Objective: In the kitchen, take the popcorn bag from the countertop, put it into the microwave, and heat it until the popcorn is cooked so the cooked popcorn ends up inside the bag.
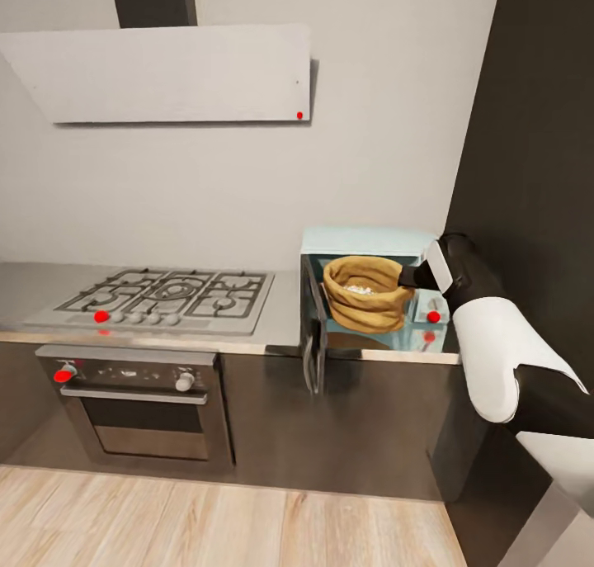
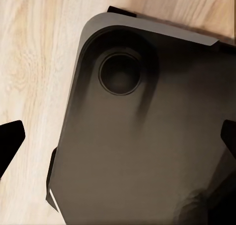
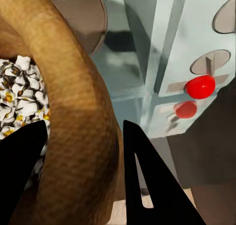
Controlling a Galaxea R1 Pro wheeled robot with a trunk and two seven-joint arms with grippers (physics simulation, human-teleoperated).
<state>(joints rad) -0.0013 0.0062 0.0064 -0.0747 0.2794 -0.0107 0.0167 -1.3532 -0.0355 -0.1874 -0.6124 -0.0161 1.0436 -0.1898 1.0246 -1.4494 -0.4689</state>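
Inside the kitchen, seen from the head camera, the microwave (image 1: 369, 241) stands at the right end of the countertop (image 1: 280, 319) with its door (image 1: 313, 336) swung open to the left. The popcorn bag (image 1: 363, 296) sits upright in the cavity, white popped kernels showing at its mouth. The right arm (image 1: 487, 336) reaches in from the right, its tip at the bag's right rim. To the left lie a gas hob (image 1: 169, 296) and, below it, a built-in oven (image 1: 136, 406).

From the left wrist camera, a dark rounded part of the robot (image 2: 147, 136) hangs over a pale wooden floor (image 2: 29, 77); the left gripper's fingertips (image 2: 10, 141) show far apart at the edges, holding nothing.

From the right wrist camera, the right gripper (image 3: 81, 151) straddles the bag's rolled rim (image 3: 83, 117), one finger inside over the popcorn (image 3: 19, 97), the other outside; whether it grips the rim cannot be told. A red-dotted knob (image 3: 201, 85) lies beyond.
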